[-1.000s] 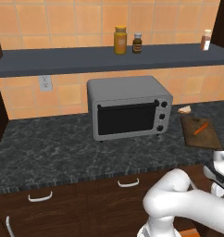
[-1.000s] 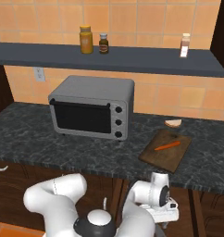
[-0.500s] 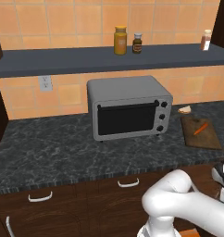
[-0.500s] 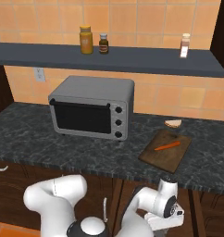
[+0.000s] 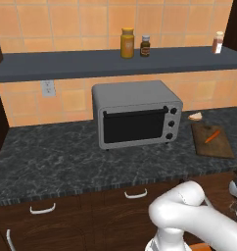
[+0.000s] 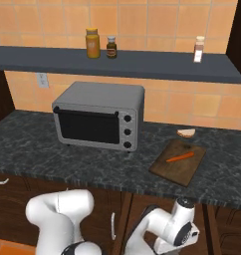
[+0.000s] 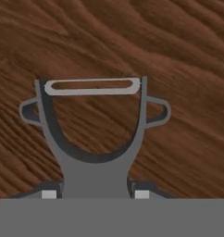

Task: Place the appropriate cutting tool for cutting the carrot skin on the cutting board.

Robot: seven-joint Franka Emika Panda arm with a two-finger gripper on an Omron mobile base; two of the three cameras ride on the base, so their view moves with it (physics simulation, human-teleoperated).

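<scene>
The cutting tool (image 7: pixel 95 166), a slim grey peeler with a loop-shaped head, lies against dark brown wood right in front of the hand. My gripper (image 7: pixel 95 194) is shut on its handle, one fingertip (image 7: pixel 49 194) on each side. In the right base view the hand (image 6: pixel 183 230) hangs low in front of the cabinets, below the counter's edge. The carrot (image 6: pixel 180 157) (image 5: pixel 212 136) lies on the wooden cutting board (image 6: pixel 175 172) (image 5: pixel 204 146), at the right end of the counter.
A grey toaster oven (image 5: pixel 135 115) (image 6: pixel 100 114) stands mid-counter, left of the board. A piece of bread (image 6: pixel 186 132) lies behind the board. A shelf (image 6: pixel 142 62) above carries jars and a shaker. The dark counter's front edge (image 6: pixel 157 191) is above the hand.
The hand has sunk a little lower in front of the cabinets. Nothing on the counter has moved.
</scene>
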